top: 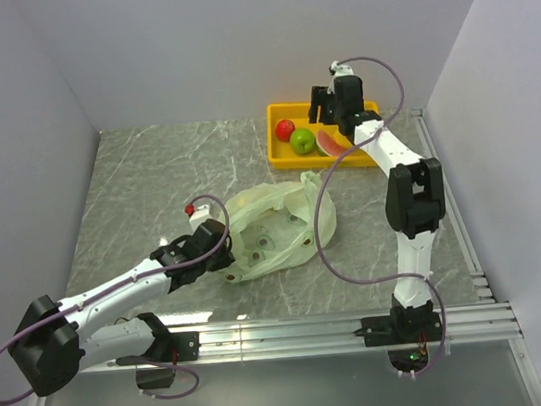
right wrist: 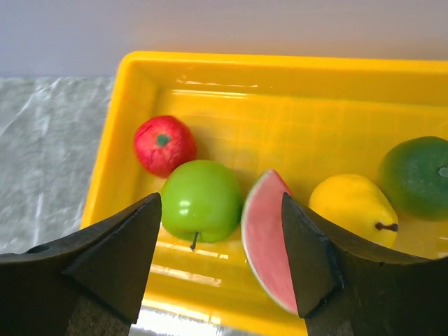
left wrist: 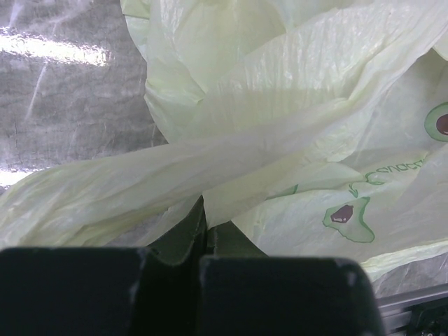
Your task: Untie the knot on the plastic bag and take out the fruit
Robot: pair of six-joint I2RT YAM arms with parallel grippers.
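Observation:
The pale green plastic bag (top: 277,226) lies crumpled and loose in the middle of the table. No tied knot shows. My left gripper (top: 224,251) is at the bag's near left edge, and in the left wrist view it (left wrist: 204,227) is shut on a fold of the bag's film (left wrist: 280,140). My right gripper (top: 333,124) hangs open and empty above the yellow tray (top: 281,156). In the right wrist view it (right wrist: 220,259) frames a green apple (right wrist: 201,199) and a watermelon slice (right wrist: 269,241). A red apple (right wrist: 164,145), a yellow pear (right wrist: 348,208) and a green citrus (right wrist: 418,176) also lie in the tray.
The yellow tray (right wrist: 126,91) stands at the back right, close to the rear wall. White walls close in the table at the left, back and right. An aluminium rail (top: 289,336) runs along the near edge. The bag's far handle loop (top: 326,220) lies toward the right arm.

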